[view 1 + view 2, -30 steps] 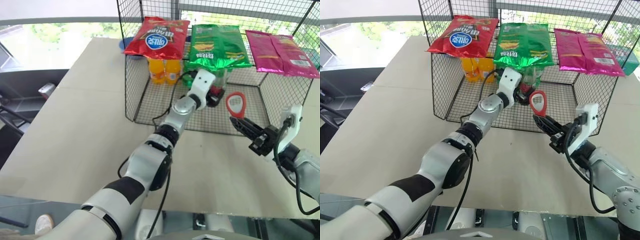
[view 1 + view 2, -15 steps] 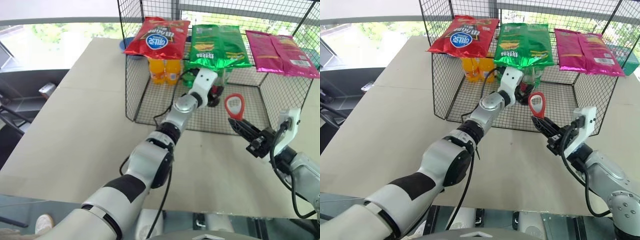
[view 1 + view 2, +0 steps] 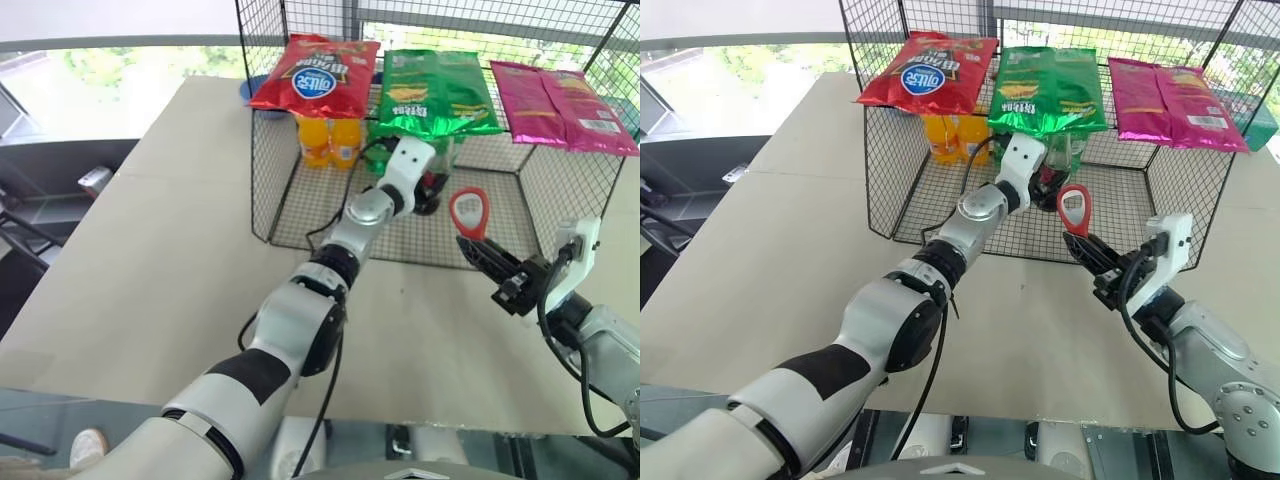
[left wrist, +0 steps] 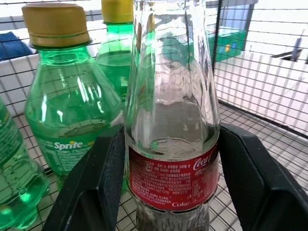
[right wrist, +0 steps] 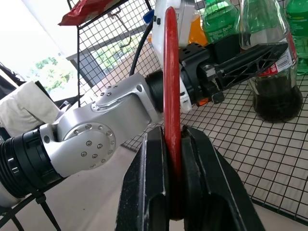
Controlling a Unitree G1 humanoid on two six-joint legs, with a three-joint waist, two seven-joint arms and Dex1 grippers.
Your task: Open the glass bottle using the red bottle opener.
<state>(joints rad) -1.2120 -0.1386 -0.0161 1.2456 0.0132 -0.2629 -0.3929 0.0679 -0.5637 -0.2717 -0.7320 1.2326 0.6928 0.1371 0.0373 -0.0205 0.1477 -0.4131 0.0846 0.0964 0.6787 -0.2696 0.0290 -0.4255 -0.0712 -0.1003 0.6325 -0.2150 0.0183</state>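
The glass bottle [image 4: 172, 120] stands upright on the mesh floor of the wire basket [image 3: 300, 190], towards its far middle, with the green plastic bottles [image 4: 72, 101] just behind and to its left; the left gripper [image 4: 171, 185] has reached in through the open near side and its two black fingers [image 4: 103, 178] press the bottle's body on either side at the red label, so the bottle is clamped, presumably to take it out of the basket before the cap is levered. The red bottle opener [image 3: 471, 212] is held by the right gripper [image 5: 173, 159], whose jaws are pinched tight on the short handle so that the loop head stands upward and free; it sits near the basket's front edge, to the right of the bottle and apart from it, a sensible waiting pose for bringing the loop down over the cap.

The cap itself is cut off in the left wrist view, and in the head views the left hand and the green snack bag [image 3: 435, 95] lying on the basket's top cover the neck, so whether the cap is on cannot be told; the dark liquid low in the bottle shows in the right wrist view; the orange drink bottles [image 3: 330, 140] stand further left under the red snack bag [image 3: 315, 75]; the pink bags [image 3: 565, 105] lie on the top at the right.
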